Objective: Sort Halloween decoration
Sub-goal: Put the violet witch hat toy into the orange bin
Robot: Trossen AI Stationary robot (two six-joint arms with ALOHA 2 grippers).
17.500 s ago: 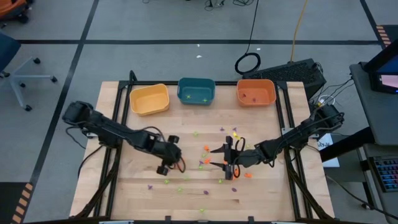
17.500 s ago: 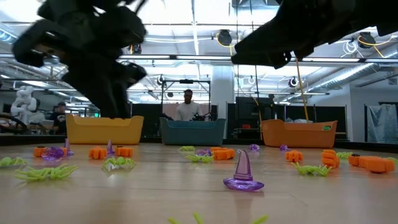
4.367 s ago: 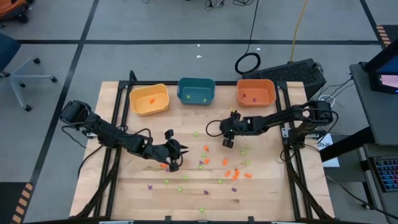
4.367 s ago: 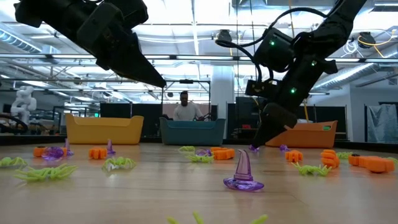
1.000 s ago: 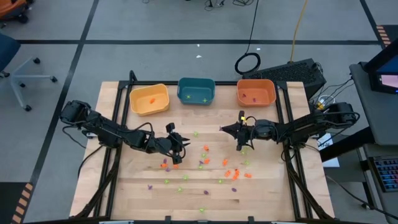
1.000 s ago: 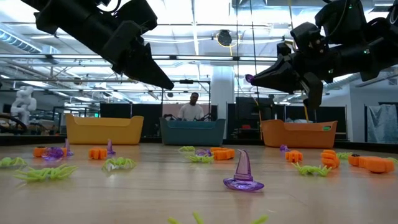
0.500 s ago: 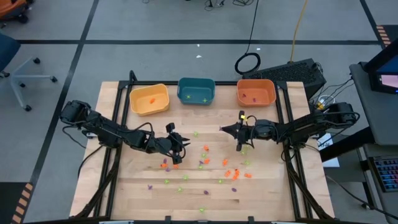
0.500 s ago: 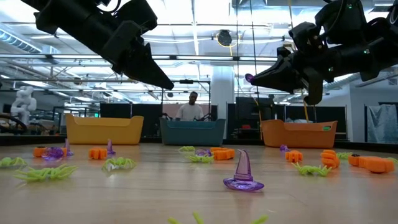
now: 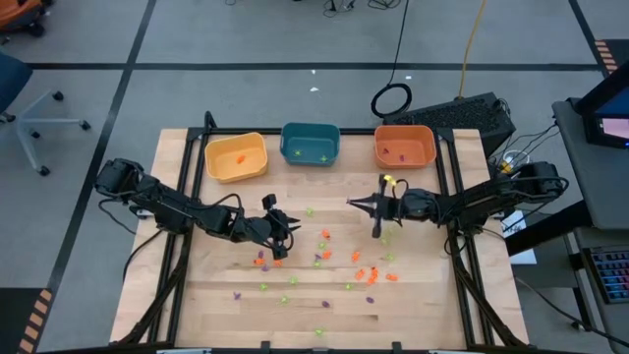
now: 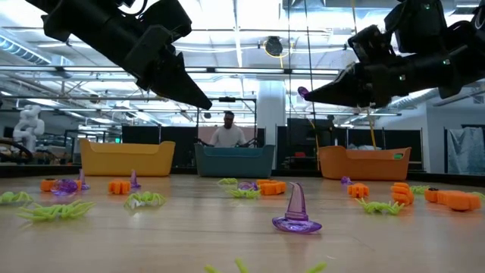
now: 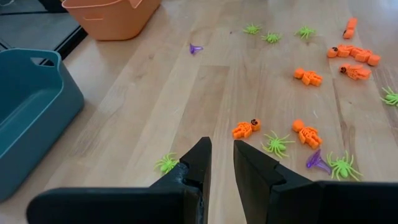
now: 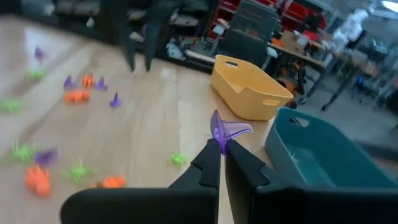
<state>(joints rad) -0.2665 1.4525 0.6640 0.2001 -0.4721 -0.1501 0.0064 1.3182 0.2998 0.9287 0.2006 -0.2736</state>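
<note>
Tiny orange, light-green and purple Halloween trinkets [image 9: 334,258] lie scattered over the middle of the wooden table. My right gripper [image 9: 352,204] hovers over the table's middle right, pointing level toward the left edge, shut on a small purple witch hat [image 12: 227,129]. The hat also shows at that gripper's tip in the low view [image 10: 304,94]. My left gripper [image 11: 222,154] hangs above the trinkets left of centre [image 9: 289,230], slanting downward. Its fingers stand a little apart with nothing between them. My right gripper pinches the purple hat's brim edge [image 12: 217,142] between its two fingertips. The fingers come level from the table's right side. The hat sticks out beyond the tips, its cone pointing sideways, lifted well clear of the table.
Three bins stand along the far edge: yellow [image 9: 236,157], teal [image 9: 311,144] and orange [image 9: 404,147]. Another small purple hat [image 10: 295,212] stands near the front of the table. A person [image 10: 227,130] sits in the room beyond the teal bin.
My right gripper has moved across the table, closed on the purple hat and picked it up. My left gripper has risen and shifted a little across the table.
</note>
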